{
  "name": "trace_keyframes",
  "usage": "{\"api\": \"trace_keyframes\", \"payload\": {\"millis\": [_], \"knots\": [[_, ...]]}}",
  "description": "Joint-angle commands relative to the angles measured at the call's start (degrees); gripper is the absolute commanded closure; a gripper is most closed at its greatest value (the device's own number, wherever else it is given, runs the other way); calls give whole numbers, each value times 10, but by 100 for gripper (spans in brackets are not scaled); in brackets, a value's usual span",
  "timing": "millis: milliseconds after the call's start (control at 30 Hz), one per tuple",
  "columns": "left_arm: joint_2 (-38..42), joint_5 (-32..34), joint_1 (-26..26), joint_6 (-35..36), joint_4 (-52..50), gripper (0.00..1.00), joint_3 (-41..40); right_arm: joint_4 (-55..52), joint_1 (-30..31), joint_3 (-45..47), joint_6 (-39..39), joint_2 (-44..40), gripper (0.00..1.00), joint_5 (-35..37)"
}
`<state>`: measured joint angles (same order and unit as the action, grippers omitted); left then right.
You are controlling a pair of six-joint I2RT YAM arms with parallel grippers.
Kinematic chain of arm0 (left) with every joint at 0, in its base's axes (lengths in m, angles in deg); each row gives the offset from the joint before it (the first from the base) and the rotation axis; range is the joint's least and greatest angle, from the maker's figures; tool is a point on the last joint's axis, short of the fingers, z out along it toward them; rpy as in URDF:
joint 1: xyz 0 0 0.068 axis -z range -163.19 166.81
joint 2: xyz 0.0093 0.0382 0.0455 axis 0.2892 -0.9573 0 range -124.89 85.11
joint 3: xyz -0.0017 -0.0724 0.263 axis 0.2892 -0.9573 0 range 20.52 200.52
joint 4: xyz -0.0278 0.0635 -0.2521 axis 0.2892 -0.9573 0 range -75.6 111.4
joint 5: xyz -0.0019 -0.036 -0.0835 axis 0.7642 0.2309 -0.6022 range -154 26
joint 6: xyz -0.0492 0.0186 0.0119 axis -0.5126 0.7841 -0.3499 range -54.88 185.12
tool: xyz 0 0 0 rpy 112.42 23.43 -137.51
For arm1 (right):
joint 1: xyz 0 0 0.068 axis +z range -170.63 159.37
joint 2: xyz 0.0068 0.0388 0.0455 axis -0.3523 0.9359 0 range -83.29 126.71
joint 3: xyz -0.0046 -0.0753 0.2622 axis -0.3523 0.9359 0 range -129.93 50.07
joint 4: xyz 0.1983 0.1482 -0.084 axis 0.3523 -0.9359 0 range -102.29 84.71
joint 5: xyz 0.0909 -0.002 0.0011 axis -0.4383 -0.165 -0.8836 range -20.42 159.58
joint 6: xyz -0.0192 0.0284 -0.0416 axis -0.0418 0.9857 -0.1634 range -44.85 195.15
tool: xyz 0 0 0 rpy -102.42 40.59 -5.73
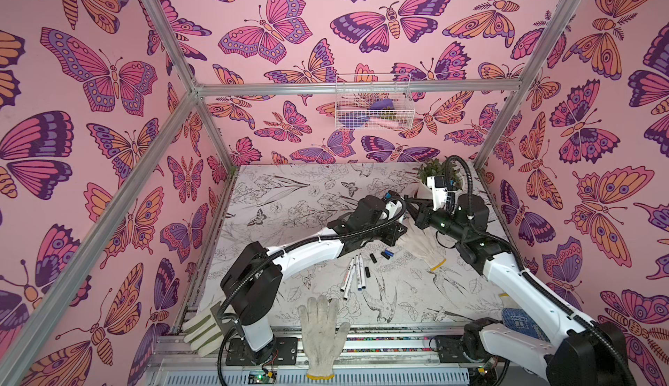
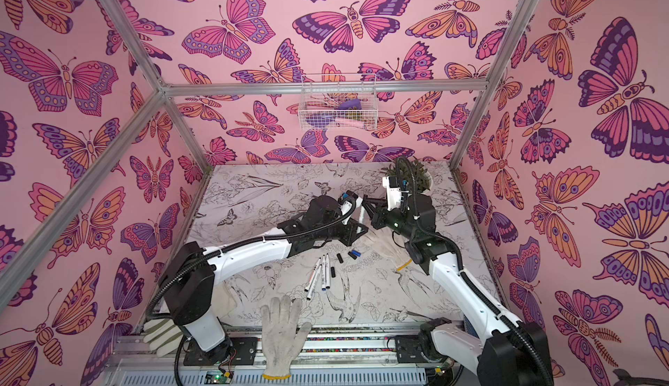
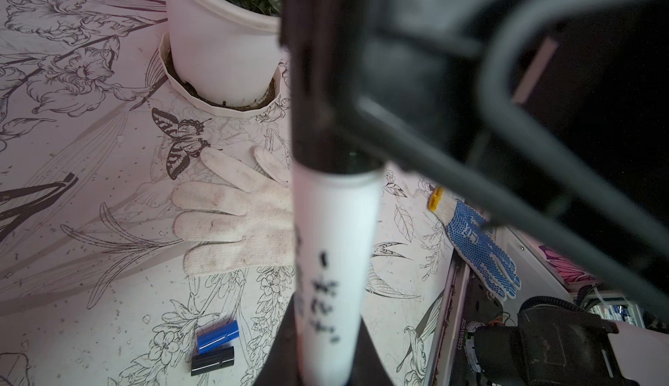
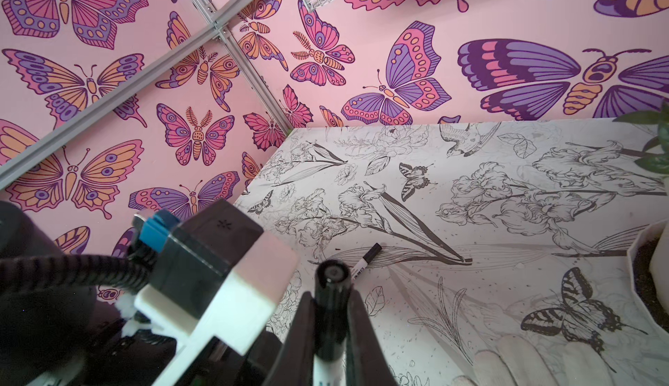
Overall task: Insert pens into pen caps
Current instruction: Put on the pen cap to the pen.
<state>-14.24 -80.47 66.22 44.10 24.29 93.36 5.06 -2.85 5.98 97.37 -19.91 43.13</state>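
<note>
the left gripper [image 3: 325, 351] is clamped on a white pen [image 3: 331, 250], and the right gripper [image 4: 331, 330] pinches its black cap [image 4: 331, 279] - both held in mid-air. if the two drift off line, the cap could jam or the barrel slip. below lie a glove [image 3: 231, 221], loose caps [image 1: 373, 257] and pens [image 1: 358, 273] - the plant pot [image 3: 221, 40] crowds the right arm.

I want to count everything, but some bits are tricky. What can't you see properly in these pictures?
Wire basket: contents too small, behind mesh, in both top views.
Held pen: writing blurred, left wrist view.
Loose caps: left arm may hide some, top views.
Blue glove: partly behind right arm, top view.
</note>
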Motion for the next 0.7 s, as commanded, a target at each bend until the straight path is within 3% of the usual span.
{"api": "trace_keyframes", "payload": {"millis": [0,567,667], "knots": [[38,137,-68,-25,164,100,70,-230,29,47,-50,16,100,-84],[45,118,-74,8,150,100,107,-254,46,45,-67,27,100,-70],[50,89,-68,8,149,100,85,-259,45,39,-57,6,100,-26]]}}
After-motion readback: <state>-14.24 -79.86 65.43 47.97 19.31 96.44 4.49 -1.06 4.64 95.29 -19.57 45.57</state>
